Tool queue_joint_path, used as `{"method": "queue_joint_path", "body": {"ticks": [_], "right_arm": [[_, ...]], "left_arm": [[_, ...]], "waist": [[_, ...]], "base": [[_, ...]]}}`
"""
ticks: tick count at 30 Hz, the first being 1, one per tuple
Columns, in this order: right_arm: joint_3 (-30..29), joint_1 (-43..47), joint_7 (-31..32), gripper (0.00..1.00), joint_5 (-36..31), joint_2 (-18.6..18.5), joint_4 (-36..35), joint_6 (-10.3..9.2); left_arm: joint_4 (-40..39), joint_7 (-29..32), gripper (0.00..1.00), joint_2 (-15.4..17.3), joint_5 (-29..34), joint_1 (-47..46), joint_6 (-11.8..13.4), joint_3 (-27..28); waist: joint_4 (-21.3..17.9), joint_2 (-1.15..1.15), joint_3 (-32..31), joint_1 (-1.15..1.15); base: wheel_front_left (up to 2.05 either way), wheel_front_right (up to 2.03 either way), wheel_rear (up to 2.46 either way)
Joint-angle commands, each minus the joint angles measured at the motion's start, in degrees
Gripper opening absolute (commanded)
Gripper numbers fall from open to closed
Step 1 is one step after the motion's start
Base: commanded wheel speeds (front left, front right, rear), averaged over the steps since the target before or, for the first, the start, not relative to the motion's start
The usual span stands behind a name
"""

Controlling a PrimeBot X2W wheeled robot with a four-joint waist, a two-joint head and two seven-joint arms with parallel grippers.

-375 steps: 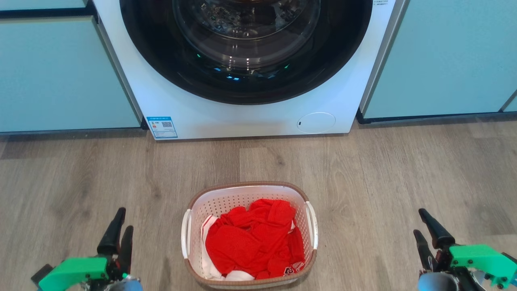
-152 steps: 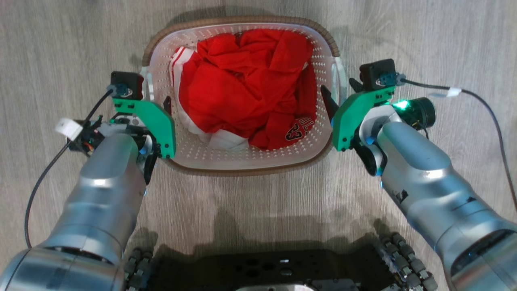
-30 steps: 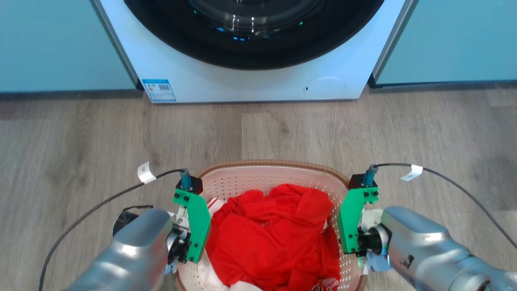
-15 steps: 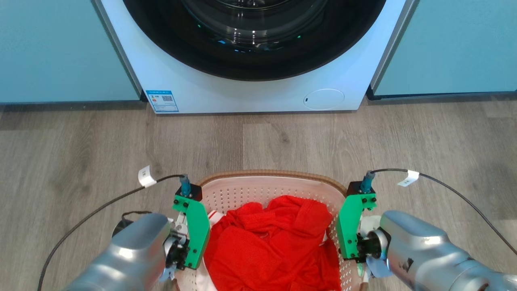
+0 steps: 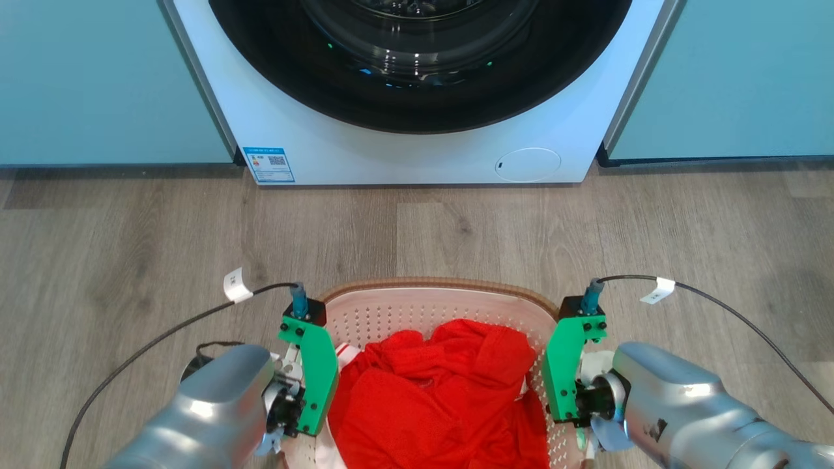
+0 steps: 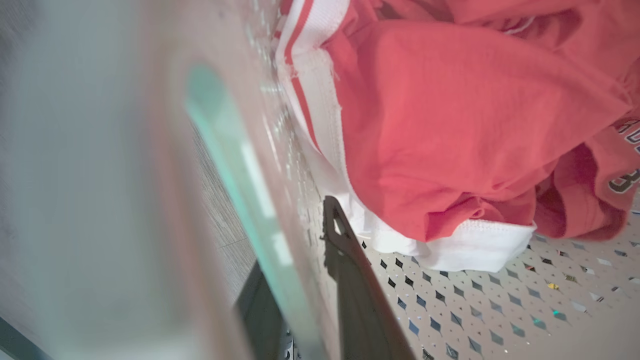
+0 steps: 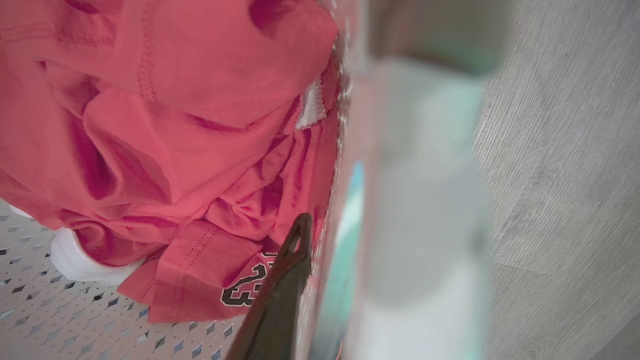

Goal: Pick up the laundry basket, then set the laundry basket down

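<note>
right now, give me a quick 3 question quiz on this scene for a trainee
1. True or false: the basket is empty.
2. What stands on the floor beyond the basket? A washer; B fridge; C sofa.
3. What do the left claw and right claw each clamp?
Key: 1 false, red clothes lie in it; 2 A; 3 the basket's side walls.

1 laundry basket [image 5: 430,286], 1 washing machine [image 5: 391,163], 2 arms [image 5: 215,404] [image 5: 684,404], 2 cables [image 5: 236,286] [image 5: 657,289], 2 cabinets [image 5: 98,78] [image 5: 749,78]
</note>
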Motion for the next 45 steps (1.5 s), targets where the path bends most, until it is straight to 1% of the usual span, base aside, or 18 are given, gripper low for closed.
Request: {"method": "queue_joint_path", "body": {"ticks": [1,23,31,45], "right_arm": [[0.49,-1.80,-0.74,0.00,-0.54,0.29,-2.01,0.43],[0.63,-2.34,-0.27,0.00,-1.03,0.15,-1.78,0.43],[0.66,-1.22,0.13,0.00,-1.09,0.32,-1.54,0.43],[0.69,-1.76,-0.17,0.00,-1.10,0.08,-1.50,0.43]], "left_arm": [[-2.16,0.82,0.00,-0.09,0.90,-1.47,-1.05,-0.78],[-2.10,1.33,0.00,0.00,1.04,-1.43,-1.05,-0.80],[-1.67,0.83,0.00,-0.30,0.89,0.00,-1.05,-0.80],[-1.59,0.76,0.00,-0.41,0.94,-0.54,-1.05,-0.80]], "waist": [[0.03,0.00,-0.07,0.00],[-0.15,0.00,0.10,0.00],[-0.44,0.00,-1.17,0.00],[-0.18,0.00,-0.21,0.00]], "base": [[0.00,0.00,0.00],[0.00,0.00,0.00],[0.00,0.00,0.00],[0.00,0.00,0.00]]}}
